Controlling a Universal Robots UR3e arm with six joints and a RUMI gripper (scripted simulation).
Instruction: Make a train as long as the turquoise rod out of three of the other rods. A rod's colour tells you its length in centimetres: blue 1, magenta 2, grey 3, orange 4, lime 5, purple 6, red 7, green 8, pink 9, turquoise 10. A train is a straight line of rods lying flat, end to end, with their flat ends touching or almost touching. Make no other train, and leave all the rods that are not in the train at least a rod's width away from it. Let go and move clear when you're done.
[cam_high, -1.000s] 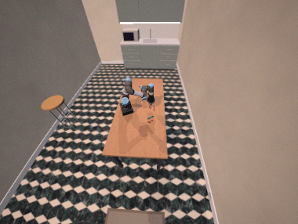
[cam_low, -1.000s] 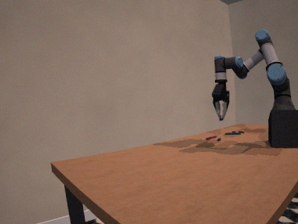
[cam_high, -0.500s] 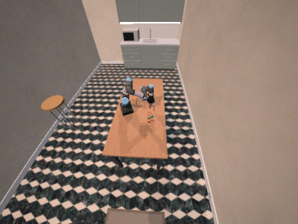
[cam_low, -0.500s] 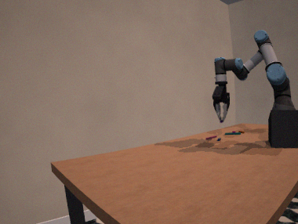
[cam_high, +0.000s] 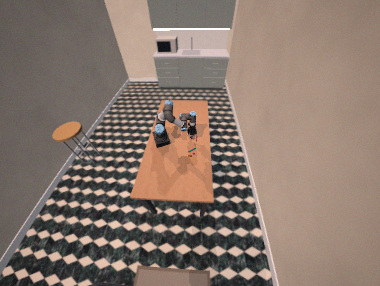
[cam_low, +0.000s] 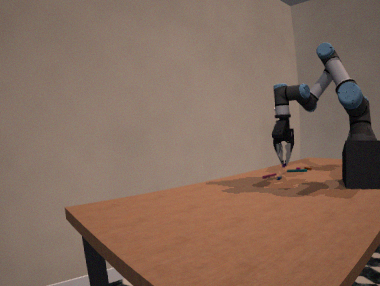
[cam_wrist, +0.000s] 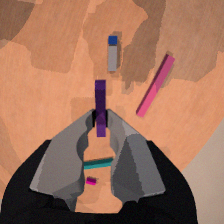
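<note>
My gripper (cam_wrist: 101, 110) (cam_low: 283, 162) is shut on a purple rod (cam_wrist: 101, 102) and holds it a little above the table, with the rod pointing forward between the fingertips. Ahead of it on the table a grey rod (cam_wrist: 113, 56) lies end to end with a small blue rod (cam_wrist: 113, 40). A pink rod (cam_wrist: 155, 85) (cam_low: 269, 175) lies slanted to the right. Behind the fingertips the turquoise rod (cam_wrist: 98, 163) (cam_low: 296, 170) and a short magenta rod (cam_wrist: 90, 181) lie on the table. In the top view the rods show as small specks near the gripper (cam_high: 192, 135).
The wooden table (cam_low: 225, 230) (cam_high: 172, 180) carries the arm's dark base (cam_low: 361, 162) at the far right. The table's edge shows at the lower right of the wrist view. A stool (cam_high: 67, 131) stands on the floor to the left of the table.
</note>
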